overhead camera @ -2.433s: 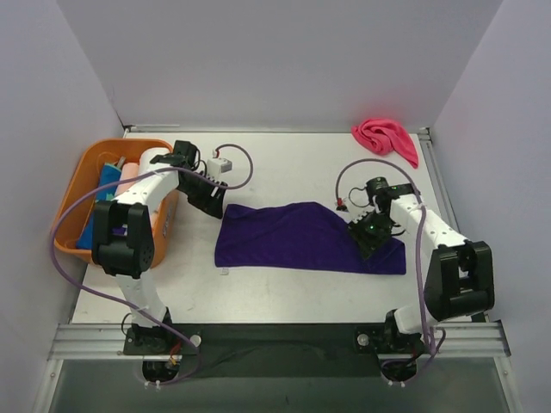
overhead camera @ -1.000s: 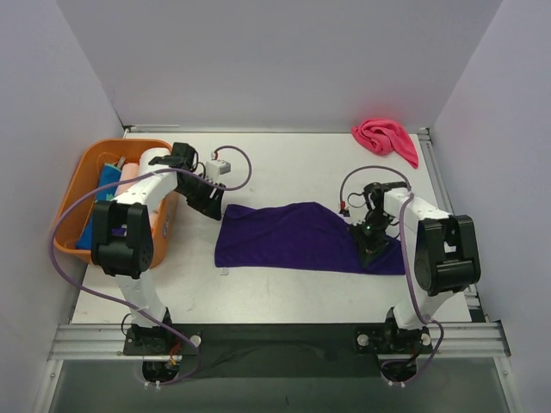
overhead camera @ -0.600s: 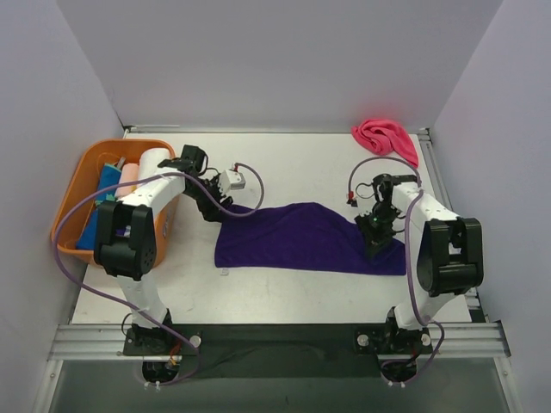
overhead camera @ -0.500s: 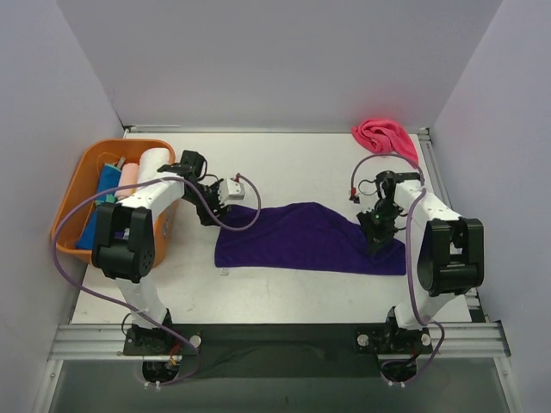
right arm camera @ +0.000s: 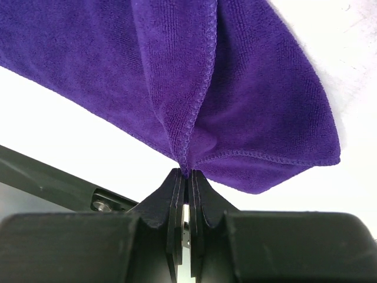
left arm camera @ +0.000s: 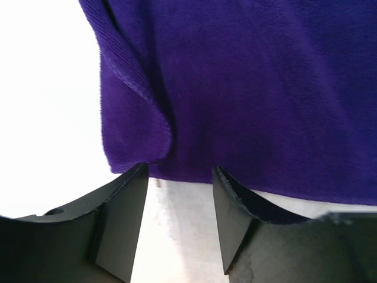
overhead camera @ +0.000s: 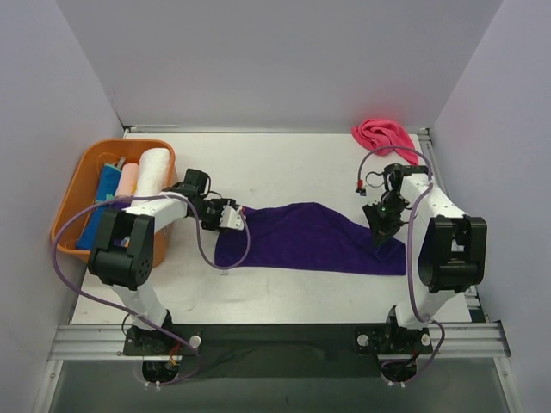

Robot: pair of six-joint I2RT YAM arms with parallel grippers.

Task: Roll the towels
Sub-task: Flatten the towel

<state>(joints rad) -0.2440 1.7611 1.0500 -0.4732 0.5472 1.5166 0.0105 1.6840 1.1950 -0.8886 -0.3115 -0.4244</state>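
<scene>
Seen from above, the purple towel (overhead camera: 310,241) lies spread flat across the middle of the worktop (overhead camera: 293,168), its long side running left to right. A crumpled pink towel (overhead camera: 385,136) sits at the upper right of the frame, well apart from it. At the left edge an orange basket (overhead camera: 79,182) holds a white roll (overhead camera: 155,170), a pale pink roll (overhead camera: 127,178) and a blue towel (overhead camera: 108,185) side by side. The left gripper (overhead camera: 231,215) is at the purple towel's upper left corner, and the right gripper (overhead camera: 381,237) is holding the cloth up near its right end. In the left wrist view the purple towel (left arm camera: 265,88) fills the upper part of the frame, with one edge turned over into a soft fold at left centre. The left gripper (left arm camera: 179,194) is released: its two dark fingers (left arm camera: 121,218) stand apart with bare worktop between them, and the towel's hem lies just past their tips. In the right wrist view the right gripper (right arm camera: 187,177) is clenched on the purple towel (right arm camera: 235,106), pinching a pleat of its stitched hem so that the cloth fans upward from the fingertips, with white worktop (right arm camera: 70,141) on both sides.
</scene>
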